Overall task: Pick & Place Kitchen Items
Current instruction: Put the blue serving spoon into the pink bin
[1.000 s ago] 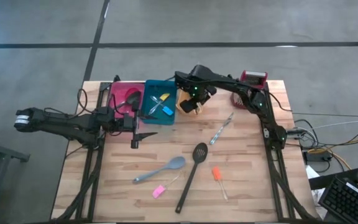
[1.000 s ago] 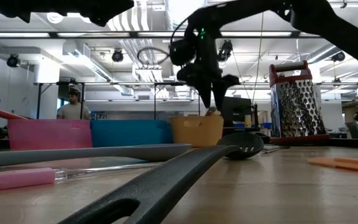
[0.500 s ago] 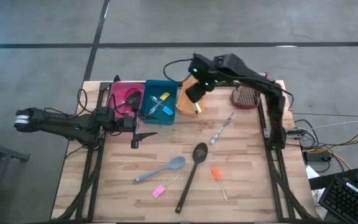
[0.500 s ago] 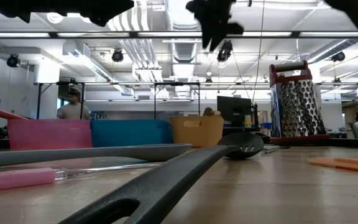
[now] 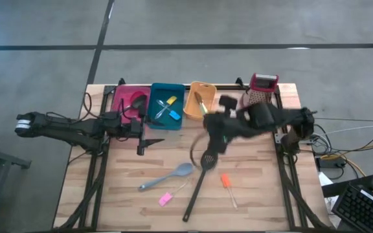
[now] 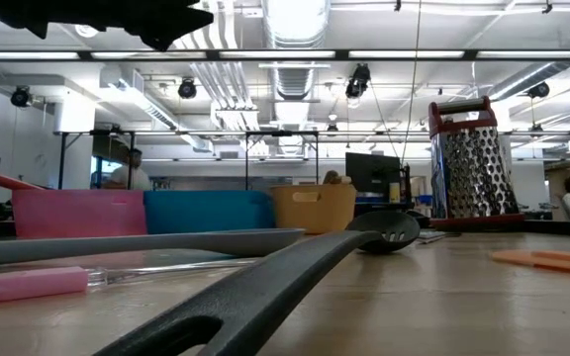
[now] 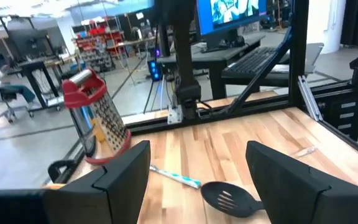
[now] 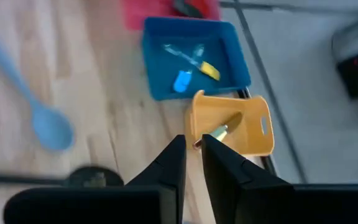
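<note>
— Looking for the right gripper (image 8: pixel 192 138) — where is it?

— Over the middle of the tabletop (image 5: pixel 264 188), above the head of the black slotted spoon (image 5: pixel 203 176), with its arm reaching in from the right edge. Its fingers (image 8: pixel 225 177) stand almost together, only a thin slit between them, and nothing is clamped there.

— And the left gripper (image 7: pixel 197 158)?

— It waits near the left edge, just in front of the pink bin (image 5: pixel 118 98). Its fingers (image 7: pixel 126 168) are wide apart and empty.

— Where are the utensils?

— Three bins line the far edge. The pink one holds the black ladle (image 5: pixel 136 103). The teal bin (image 5: pixel 155 115) beside it holds a yellow-handled tool (image 5: pixel 170 101) and a blue-handled tool (image 5: pixel 175 114). The orange bin (image 5: pixel 190 110) holds one slim tool (image 5: pixel 201 102), though I cannot make out what kind.

— What lies loose on the wood?

— The slotted spoon lies slanted, its handle pointing to the near edge. A blue-grey spoon (image 5: pixel 170 176) lies just left of it. A pink-handled tool (image 5: pixel 166 199) sits by the near edge, and an orange-handled tool (image 5: pixel 226 182) lies right of the slotted spoon. The left wrist view also shows a slim metal tool with a blue handle (image 7: pixel 178 178) beside the spoon's head.

— Anything else?

— The red-topped box grater (image 5: pixel 263 87) stands upright at the far right corner.
</note>
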Controlling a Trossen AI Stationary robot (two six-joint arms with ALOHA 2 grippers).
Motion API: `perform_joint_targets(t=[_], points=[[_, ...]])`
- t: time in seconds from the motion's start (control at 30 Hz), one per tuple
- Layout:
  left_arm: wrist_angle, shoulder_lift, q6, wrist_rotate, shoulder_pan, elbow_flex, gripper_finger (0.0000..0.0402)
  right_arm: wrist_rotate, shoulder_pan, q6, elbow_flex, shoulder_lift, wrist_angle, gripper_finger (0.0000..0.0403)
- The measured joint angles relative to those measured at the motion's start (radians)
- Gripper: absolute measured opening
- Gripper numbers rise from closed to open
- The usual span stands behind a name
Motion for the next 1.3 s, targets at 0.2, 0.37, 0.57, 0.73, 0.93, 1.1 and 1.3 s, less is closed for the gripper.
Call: perform_joint_targets(t=[0.2, 0.37, 0.57, 0.73, 0.93, 1.1, 1.3], points=[[-0.031, 0.017, -0.156, 0.006, 0.0, -0.007, 0.0269, 0.012, 0.14, -0.035, -0.119, 0.006, -0.027, 0.0042], [-0.074, 0.05, -0.177, 0.011, 0.0, -0.011, 0.0268, 0.013, 0.193, 0.048, -0.216, 0.005, -0.028, 0.0059], [-0.26, 0.135, -0.26, 0.017, -0.071, 0.021, 0.0268, 0.066, 0.191, 0.123, -0.324, 0.003, -0.027, 0.0082], [-0.312, 0.231, -0.339, -0.114, -0.188, 0.043, 0.0268, 0.098, 0.15, 0.205, -0.432, -0.04, -0.027, 0.0095], [-0.432, 0.354, -0.469, -0.338, -0.357, 0.127, 0.0268, 0.1, 0.117, 0.331, -0.625, -0.175, -0.014, 0.0085], [-0.532, 0.476, -0.607, -0.363, -0.426, 0.231, 0.0268, 0.099, 0.117, 0.421, -0.783, -0.3, 0.035, 0.0067], [-0.682, 0.638, -0.722, -0.345, -0.432, 0.358, 0.0268, 0.093, 0.118, 0.444, -0.938, -0.432, 0.16, 0.0053]])
